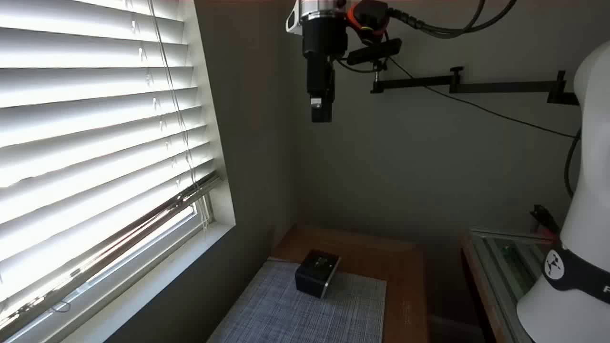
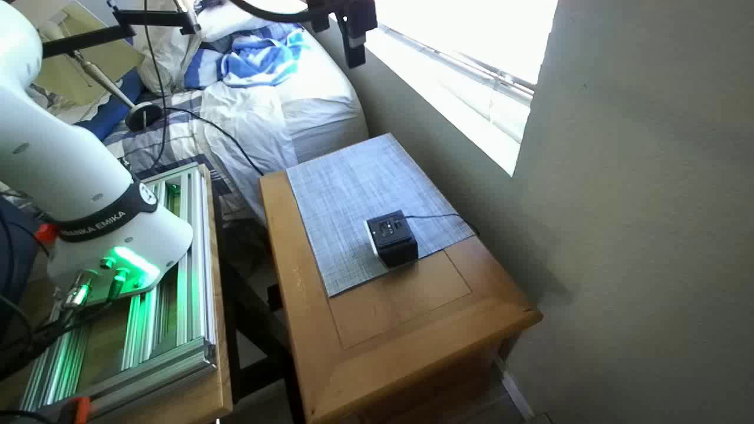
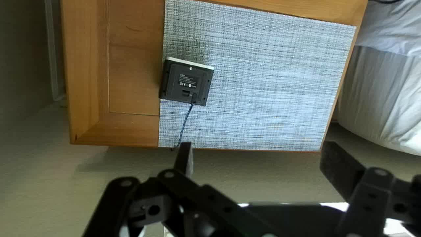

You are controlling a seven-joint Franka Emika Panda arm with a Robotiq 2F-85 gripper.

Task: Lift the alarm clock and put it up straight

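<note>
The alarm clock (image 3: pixel 187 82) lies on a grey woven mat (image 3: pixel 263 82), right at the edge of one end. Its panel with the printed label faces up, and the pale strip along one side is turned sideways. A thin dark cord (image 3: pixel 185 123) leaves that panel and crosses the mat to the edge of the wooden bench (image 2: pixel 406 353) nearest the wall (image 2: pixel 636 206). Well above hangs the end effector (image 3: pixel 257 158), pointing down and well apart from the clock; its fingers (image 3: pixel 342 168) are spread wide, with nothing between them. The white arm (image 2: pixel 76 165) rises from a frame of metal rails (image 2: pixel 194 265) just beside the bench, a green light (image 2: pixel 136 259) glowing at its base. In an exterior view, a bed (image 2: pixel 324 118) stands past the mat's far end; slatted blinds (image 1: pixel 95 95) cover most of the window.
</note>
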